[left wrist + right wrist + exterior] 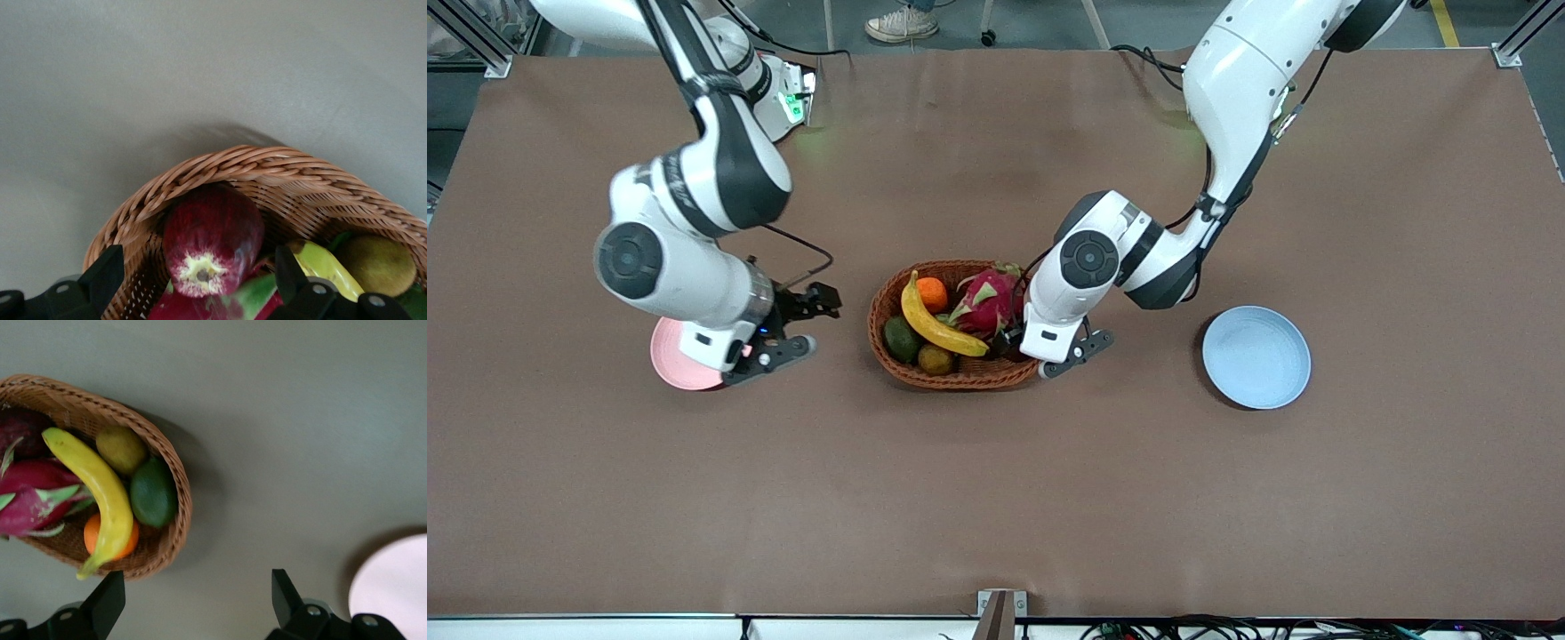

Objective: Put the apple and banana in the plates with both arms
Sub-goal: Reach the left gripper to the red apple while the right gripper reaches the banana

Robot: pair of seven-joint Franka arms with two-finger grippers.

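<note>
The right arm's wrist is covering much of the pink plate (pixel 677 363) in the front view, and the right wrist view's edge is cutting that plate off. The left hand (pixel 1021 345) is hiding the apple (pixel 212 239) from the front camera; its fingertips are lying out of sight in the basket (pixel 951 375). In the left wrist view, the lower edge is cropping the dragon fruit (pixel 223 305), the banana (pixel 327 267) and both fingers (pixel 297 280).
</note>
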